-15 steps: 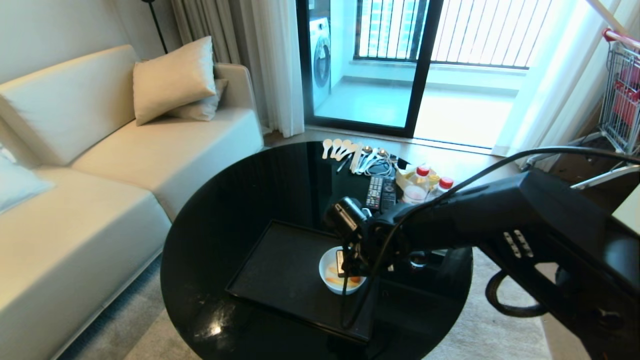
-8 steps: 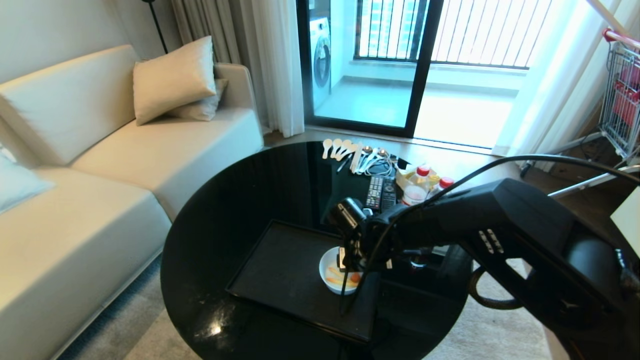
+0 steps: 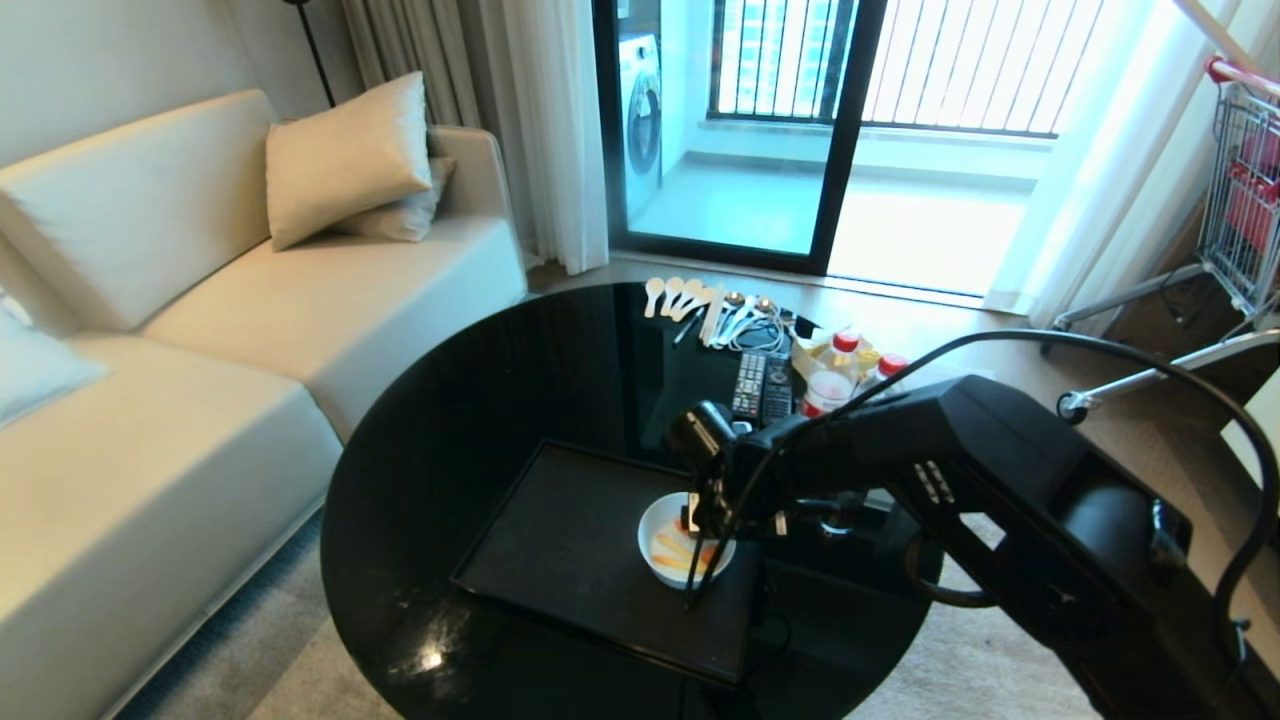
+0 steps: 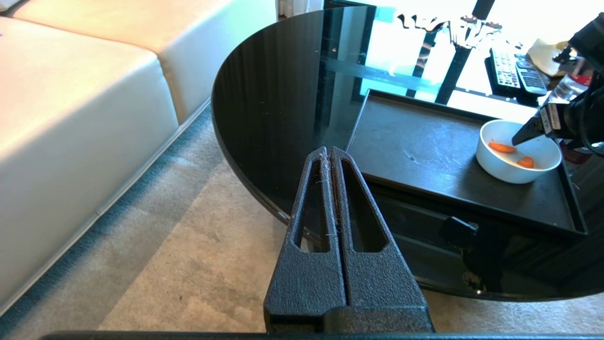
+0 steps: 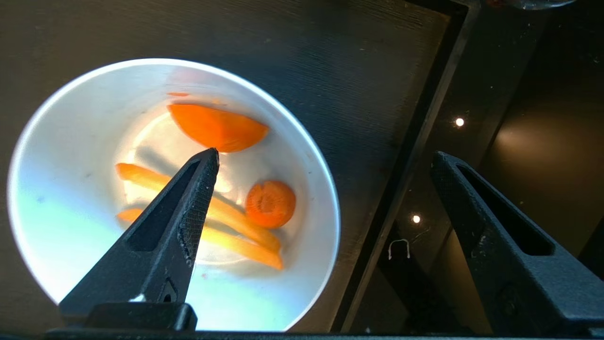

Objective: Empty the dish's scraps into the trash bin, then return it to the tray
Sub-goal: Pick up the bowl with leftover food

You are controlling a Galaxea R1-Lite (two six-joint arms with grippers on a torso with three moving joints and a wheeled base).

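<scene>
From the head camera I see my right arm reaching in from the right across the round black glass table [image 3: 480,400], elbow bent, forearm angled down toward the white bowl [image 3: 660,562]. The right gripper [image 3: 705,530] hangs over the bowl's right-hand rim, pointing down. The bowl sits at the right end of the black tray [image 3: 560,540], with the scraps [image 3: 672,550] inside it. Two remote controls [image 3: 762,384], red-capped bottles [image 3: 835,372] and a row of spoons [image 3: 685,297] lie at the table's far side; a cream sofa [image 3: 200,330] stands to the left.

From the left wrist camera, the left gripper [image 4: 331,152] hangs low beside the table edge above the carpet [image 4: 188,264], its fingers pressed together with nothing between them. The bowl [image 4: 509,170] shows on the tray [image 4: 424,156], one dark finger [image 4: 528,131] of the other gripper dipping inside its rim.

From the right wrist camera, the right gripper [image 5: 325,158] has its fingers spread wide and straddles the bowl's wall: one finger [image 5: 188,208] is inside, over the orange chunks and yellow strips [image 5: 245,231], the other outside beyond the tray's raised rim [image 5: 424,118]. Neither finger pinches anything.
</scene>
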